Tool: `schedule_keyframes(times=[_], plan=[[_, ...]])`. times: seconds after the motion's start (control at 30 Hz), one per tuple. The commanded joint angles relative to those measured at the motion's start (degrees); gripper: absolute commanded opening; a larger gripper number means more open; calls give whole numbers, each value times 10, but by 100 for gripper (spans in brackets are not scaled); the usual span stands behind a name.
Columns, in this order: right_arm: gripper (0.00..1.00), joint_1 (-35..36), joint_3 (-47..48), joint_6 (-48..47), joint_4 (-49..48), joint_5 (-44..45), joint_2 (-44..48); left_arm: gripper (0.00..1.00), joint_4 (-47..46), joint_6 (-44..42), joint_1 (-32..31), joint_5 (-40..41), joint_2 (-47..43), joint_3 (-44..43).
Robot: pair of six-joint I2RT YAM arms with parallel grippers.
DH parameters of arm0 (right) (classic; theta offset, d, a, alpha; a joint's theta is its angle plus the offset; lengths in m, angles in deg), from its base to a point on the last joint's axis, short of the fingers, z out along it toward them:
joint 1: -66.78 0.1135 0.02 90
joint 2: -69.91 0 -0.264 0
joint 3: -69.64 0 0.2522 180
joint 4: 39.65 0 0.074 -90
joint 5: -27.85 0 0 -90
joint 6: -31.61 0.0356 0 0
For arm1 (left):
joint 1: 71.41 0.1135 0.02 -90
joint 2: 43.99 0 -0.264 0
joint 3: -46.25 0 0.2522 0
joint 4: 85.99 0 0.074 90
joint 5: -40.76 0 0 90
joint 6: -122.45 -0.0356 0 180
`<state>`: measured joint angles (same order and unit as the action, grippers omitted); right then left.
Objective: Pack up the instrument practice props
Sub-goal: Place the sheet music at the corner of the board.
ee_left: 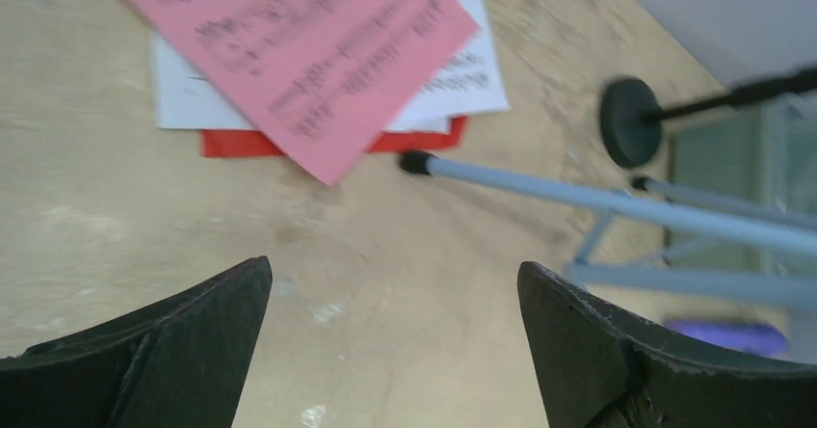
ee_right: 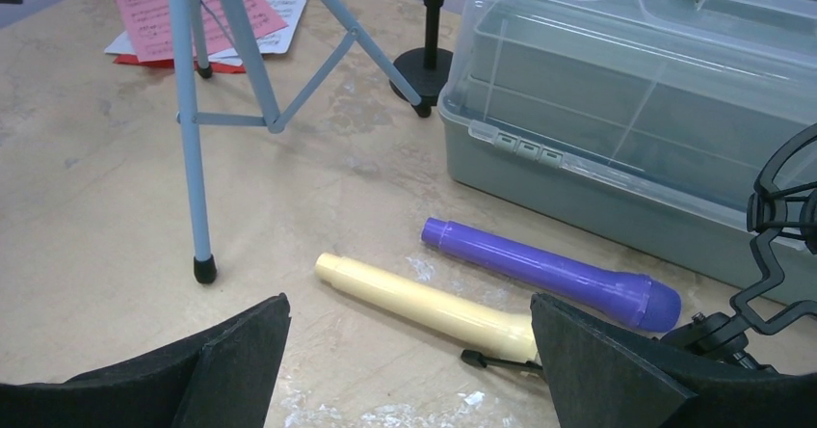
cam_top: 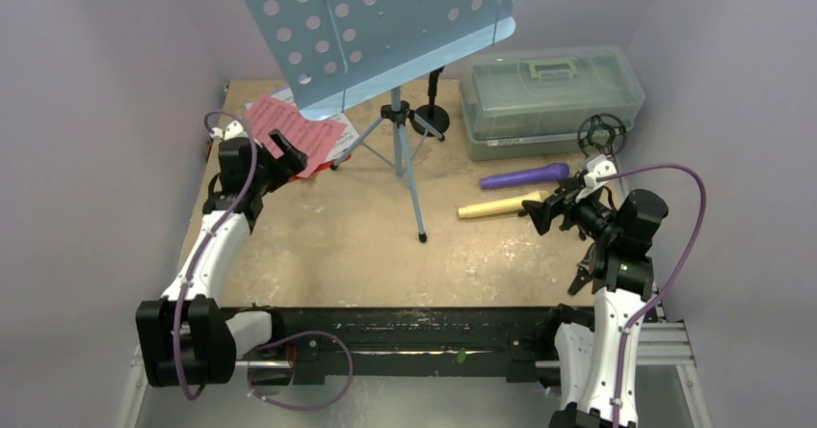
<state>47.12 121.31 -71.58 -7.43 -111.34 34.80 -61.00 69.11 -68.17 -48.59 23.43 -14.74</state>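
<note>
Light-blue perforated metal is being seen upright: the music rest (cam_top: 376, 23) is being carried on its spread tripod legs (cam_top: 405, 158) at the back of the table (cam_top: 318, 245), not yet folded. Near one tripod foot, the sheet music (ee_left: 318, 52) is being shown as a skewed stack of pink and white pages on top of the red folder (ee_left: 424, 141), with nothing tucked inside. Further right, the purple microphone (ee_right: 554, 274) and the cream microphone (ee_right: 424, 303) are being shown lying near each other on the bare board, just in front of the translucent box (cam_top: 549, 100), whose lid is being seen shut. One black mic holder (cam_top: 431, 115) is being seen standing on its round base beside the box, and the ring-cradle mic holder (cam_top: 602, 137) by the box's right end.

The left gripper (ee_left: 393, 269) is being held spread wide and empty above the board near the papers. The right gripper (ee_right: 409, 303) is likewise being held wide apart, with nothing grasped, near the cream microphone.

Nothing is being judged as packed yet; every prop is being counted as left to do.
</note>
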Motion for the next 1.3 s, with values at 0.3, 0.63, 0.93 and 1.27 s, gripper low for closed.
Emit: schedule_keyframes(times=[0.3,0.63,0.93,1.27], plan=[[99,-3,-3,-12,-13,0,6,99,-280,32,-120,-310,-63,143],[99,-3,-4,-16,-10,-11,-2,95,-454,82,-289,-203,-25,196],[97,10,25,14,-37,-197,-135,95,-483,88,-332,-143,-26,225],[94,227,159,190,-185,-140,-336,95,-476,78,-335,-122,-51,249]])
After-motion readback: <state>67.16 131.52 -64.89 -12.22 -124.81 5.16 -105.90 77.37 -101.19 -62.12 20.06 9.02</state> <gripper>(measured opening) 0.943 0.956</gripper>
